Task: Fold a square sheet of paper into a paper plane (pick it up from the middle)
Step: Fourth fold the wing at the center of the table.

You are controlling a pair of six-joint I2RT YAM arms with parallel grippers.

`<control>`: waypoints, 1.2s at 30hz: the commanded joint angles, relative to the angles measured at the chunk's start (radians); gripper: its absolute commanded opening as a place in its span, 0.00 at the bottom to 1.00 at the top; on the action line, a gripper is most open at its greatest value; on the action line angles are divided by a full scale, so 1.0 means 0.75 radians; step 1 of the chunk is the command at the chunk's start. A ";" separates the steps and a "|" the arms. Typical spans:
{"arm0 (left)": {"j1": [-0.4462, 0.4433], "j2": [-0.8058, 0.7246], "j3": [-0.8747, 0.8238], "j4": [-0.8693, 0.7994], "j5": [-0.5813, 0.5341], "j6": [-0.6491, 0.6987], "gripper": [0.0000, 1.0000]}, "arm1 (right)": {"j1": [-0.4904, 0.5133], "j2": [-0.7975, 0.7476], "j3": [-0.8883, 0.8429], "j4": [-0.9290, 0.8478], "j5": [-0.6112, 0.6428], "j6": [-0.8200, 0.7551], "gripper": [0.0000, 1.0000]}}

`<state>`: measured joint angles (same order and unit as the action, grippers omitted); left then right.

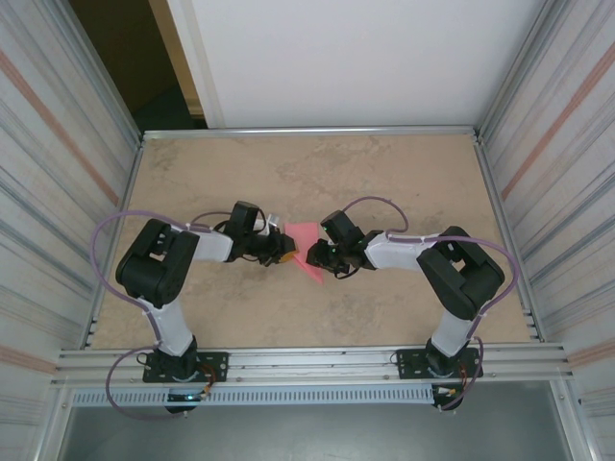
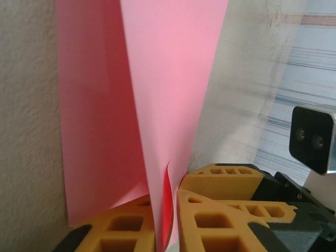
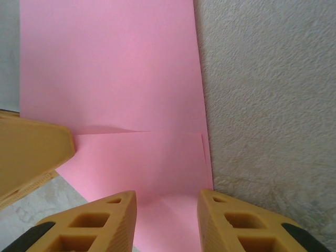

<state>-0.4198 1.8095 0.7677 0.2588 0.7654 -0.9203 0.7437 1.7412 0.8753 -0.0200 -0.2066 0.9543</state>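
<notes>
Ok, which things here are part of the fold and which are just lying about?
Job:
sheet of paper, partly folded
left gripper, shut on it
right gripper, open over it

Not the job:
table
ribbed walls
doorway

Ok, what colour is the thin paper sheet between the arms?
Plain pink, no pattern; the thin creased sheet of paper shows best in the right wrist view.
</notes>
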 commanded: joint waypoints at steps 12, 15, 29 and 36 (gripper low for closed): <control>0.026 -0.174 0.042 -0.218 -0.200 -0.020 0.07 | 0.032 -0.206 -0.035 0.054 0.236 -0.486 0.60; 0.025 -0.219 0.042 -0.267 -0.284 -0.052 0.07 | 0.104 -0.204 -0.031 0.069 0.358 -0.663 0.62; 0.005 -0.200 0.075 -0.323 -0.362 -0.119 0.07 | 0.227 0.005 0.031 0.203 0.358 -0.918 0.43; -0.001 -0.198 0.078 -0.324 -0.348 -0.125 0.08 | 0.236 0.059 0.065 0.194 0.366 -0.929 0.42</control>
<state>-0.4126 1.6577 0.8009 0.0330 0.5037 -1.0004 0.9104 1.7657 0.8871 0.1059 0.0441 0.2886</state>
